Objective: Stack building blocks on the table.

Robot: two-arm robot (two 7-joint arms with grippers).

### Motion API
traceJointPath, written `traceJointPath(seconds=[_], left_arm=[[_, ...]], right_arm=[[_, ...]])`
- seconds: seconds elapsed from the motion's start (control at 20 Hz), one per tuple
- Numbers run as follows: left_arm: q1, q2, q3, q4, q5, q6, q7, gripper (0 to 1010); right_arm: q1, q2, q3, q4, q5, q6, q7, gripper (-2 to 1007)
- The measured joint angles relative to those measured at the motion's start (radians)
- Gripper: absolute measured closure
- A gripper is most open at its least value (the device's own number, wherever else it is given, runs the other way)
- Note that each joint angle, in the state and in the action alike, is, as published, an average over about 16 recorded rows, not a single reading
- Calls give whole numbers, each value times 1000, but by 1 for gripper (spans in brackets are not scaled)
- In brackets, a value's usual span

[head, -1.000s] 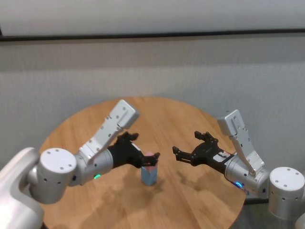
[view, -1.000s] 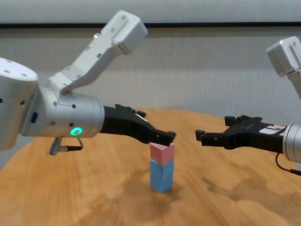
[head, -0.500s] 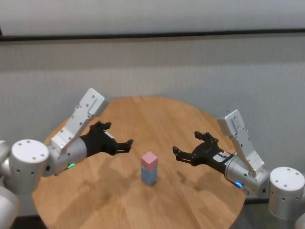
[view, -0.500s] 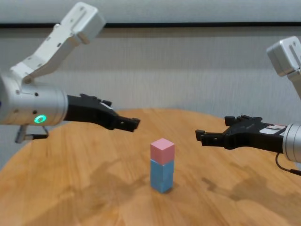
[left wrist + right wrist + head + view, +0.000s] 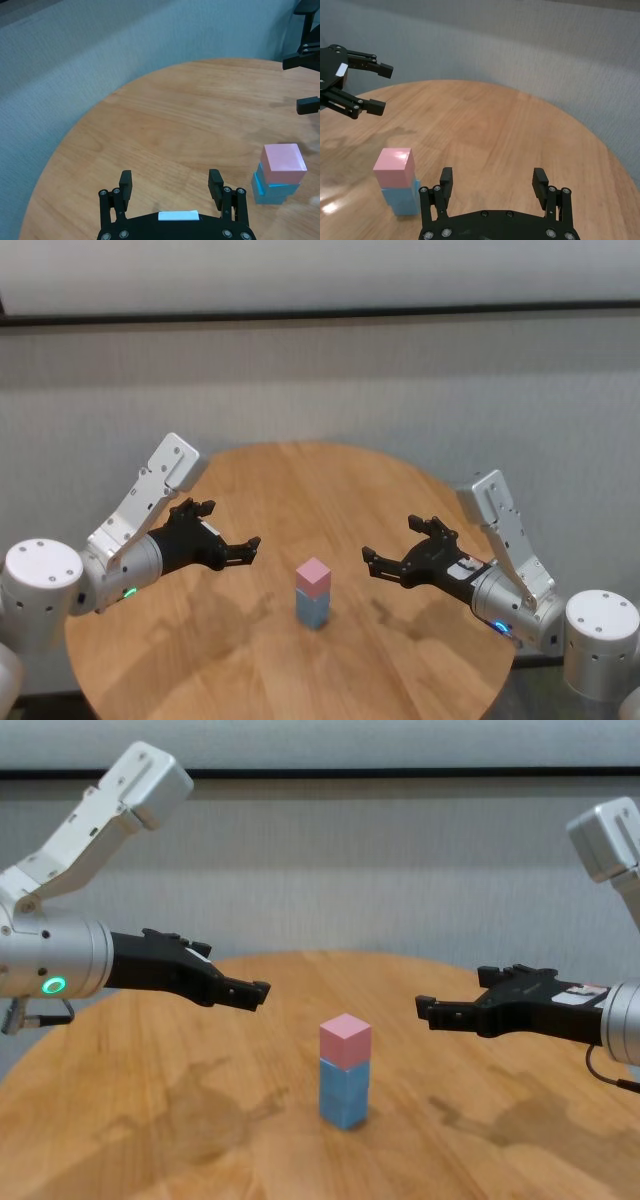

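Note:
A pink cube [image 5: 314, 573] sits on top of light blue block [image 5: 312, 609] near the middle of the round wooden table [image 5: 330, 480]. I cannot tell whether the blue part is one cube or two. The stack stands upright and free, also in the chest view [image 5: 345, 1041]. My left gripper [image 5: 249, 548] is open and empty, hovering to the left of the stack, apart from it. My right gripper [image 5: 368, 562] is open and empty, hovering to the right of the stack. The left wrist view shows the stack [image 5: 284, 163] off to one side of the left gripper [image 5: 170, 182].
A grey wall runs behind the table. The table's round edge [image 5: 80, 130] lies close behind the left gripper. Bare wood lies around the stack on all sides.
My left gripper has let go of the pink cube and pulled back to the left, away from the stack. The pink cube stays on top. The right arm has not moved.

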Motion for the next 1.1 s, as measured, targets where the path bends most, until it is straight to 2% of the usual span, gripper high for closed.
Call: traceJointPath(seconds=[1.1], left_arm=[[1,-1,2,0,1,2,1,10]], right_arm=[[0,0,0,0,0,0,0,0]])
